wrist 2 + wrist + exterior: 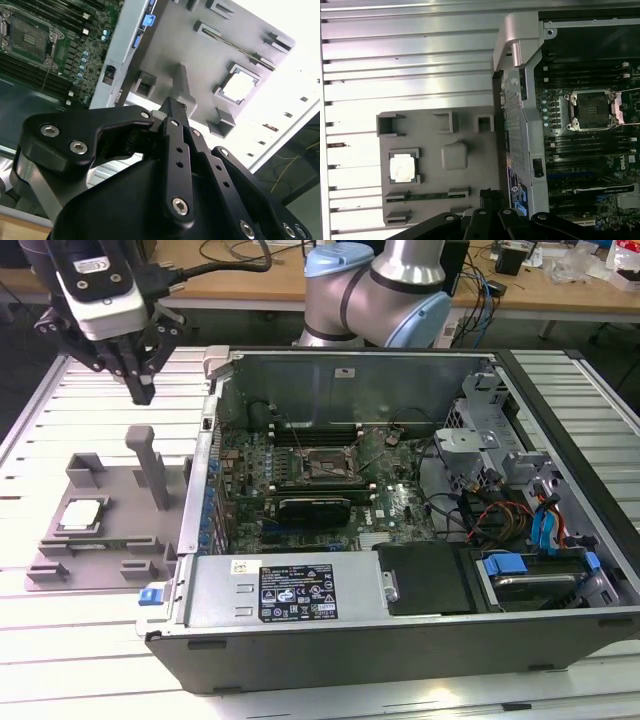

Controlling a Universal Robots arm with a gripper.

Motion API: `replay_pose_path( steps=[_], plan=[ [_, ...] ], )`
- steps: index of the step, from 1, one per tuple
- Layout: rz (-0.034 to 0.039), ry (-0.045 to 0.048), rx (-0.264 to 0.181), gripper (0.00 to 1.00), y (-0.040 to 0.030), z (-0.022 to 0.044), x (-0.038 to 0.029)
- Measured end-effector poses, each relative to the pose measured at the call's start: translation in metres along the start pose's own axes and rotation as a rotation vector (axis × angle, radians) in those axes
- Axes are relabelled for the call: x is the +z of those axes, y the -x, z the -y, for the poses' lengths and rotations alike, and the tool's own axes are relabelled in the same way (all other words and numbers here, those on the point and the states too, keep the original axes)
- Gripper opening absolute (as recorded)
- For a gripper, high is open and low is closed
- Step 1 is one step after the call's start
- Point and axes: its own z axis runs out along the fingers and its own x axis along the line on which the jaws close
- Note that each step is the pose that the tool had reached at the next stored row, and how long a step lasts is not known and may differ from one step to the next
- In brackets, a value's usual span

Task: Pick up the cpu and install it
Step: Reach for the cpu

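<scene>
Currently fingers [143,388] are hanging pressed together, empty, just above the upright post [152,465] of the grey fixture [125,495]; cpu [82,515] is lying flat in a fixture pocket, lower and sideways. Risk: descending unopened or off-centre, they'd be striking post or chip. Socket [327,466] is sitting farthest.

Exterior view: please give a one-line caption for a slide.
Gripper hovers above the grey fixture holding the cpu, beside the open case.

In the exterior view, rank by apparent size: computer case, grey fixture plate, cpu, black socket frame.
1. computer case, by far the largest.
2. grey fixture plate.
3. black socket frame and cpu look nearly alike, too close to rank.
</scene>
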Motion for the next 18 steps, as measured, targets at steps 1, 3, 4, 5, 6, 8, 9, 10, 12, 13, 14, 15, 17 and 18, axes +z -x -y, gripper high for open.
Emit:
replay_pose_path(
  steps=[1,3,4,5,6,8,9,10,12,13,14,15,17,18],
  plan=[
    [0.0004,0.0001,0.0,0.11,-0.005,0.0004,-0.0001],
    [0.0013,0.0,0.0,0.11,-0.013,0.001,0.0002],
    [0.0014,0.0001,0.0,0.11,-0.0175,0.0014,0.0016],
    [0.0015,0.0002,0.0,0.11,-0.0199,0.0016,0.0028],
    [0.0015,0.0002,0.0,0.11,-0.0212,0.0017,0.0035],
    [0.0014,0.0001,0.0,0.11,-0.0248,0.0021,0.0056],
    [0.0014,0.0001,0.0,0.11,-0.0261,0.0023,0.0064],
    [0.0014,0.0001,0.0,0.11,-0.0273,0.0024,0.0072],
    [0.0013,0.0,0.0,0.11,-0.0318,0.0028,0.0093],
    [0.0012,0.0,0.0,0.11,-0.0329,0.0029,0.0097],
    [0.0013,0.0001,0.0,0.11,-0.0349,0.0031,0.0102],
    [0.0014,0.0001,0.0,0.11,-0.0388,0.0034,0.011],
    [0.0014,0.0001,0.0,0.11,-0.0432,0.0038,0.0115],
    [0.0014,0.0001,0.0,0.11,-0.0448,0.0039,0.0118]
  ],
)
